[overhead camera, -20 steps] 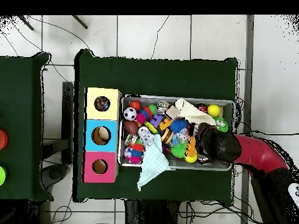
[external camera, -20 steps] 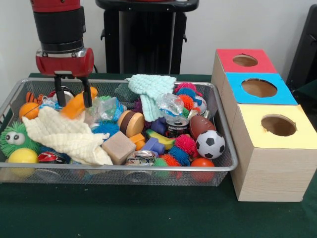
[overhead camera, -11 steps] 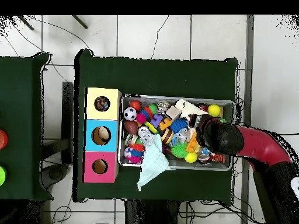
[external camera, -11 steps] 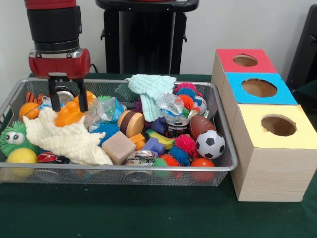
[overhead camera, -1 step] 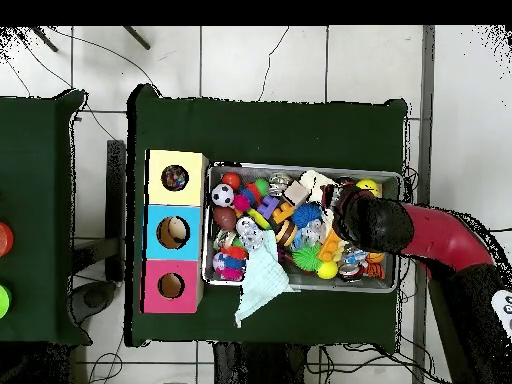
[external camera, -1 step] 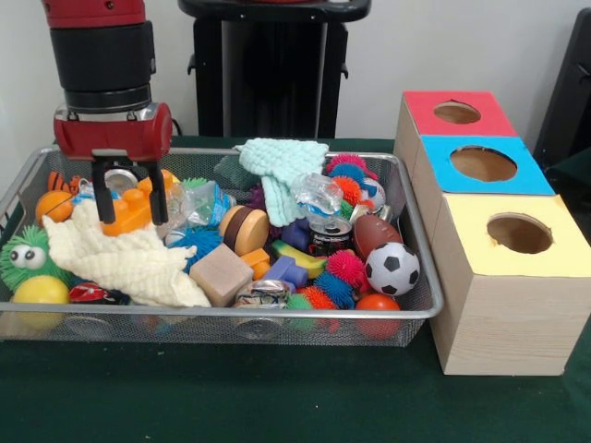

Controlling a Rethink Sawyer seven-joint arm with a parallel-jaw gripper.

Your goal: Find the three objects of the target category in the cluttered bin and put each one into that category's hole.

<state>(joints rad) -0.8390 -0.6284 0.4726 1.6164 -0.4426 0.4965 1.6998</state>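
gripper (external camera, -1 step: pixel 129 201) low at the bin's (external camera, -1 step: pixel 420 309) left end, fingers straddling orange block (external camera, -1 step: pixel 129 214), not yet clamped | risk: cream cloth (external camera, -1 step: pixel 125 258) touching the block snags or lifts too | holes: boxes (external camera, -1 step: pixel 503 231) right of bin

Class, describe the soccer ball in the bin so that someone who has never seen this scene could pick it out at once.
Start at the wire mesh bin on the green table and go to its front corner nearest the yellow-topped box. There sits the soccer ball, just in front of a brown football. It is the only white ball with black patches.
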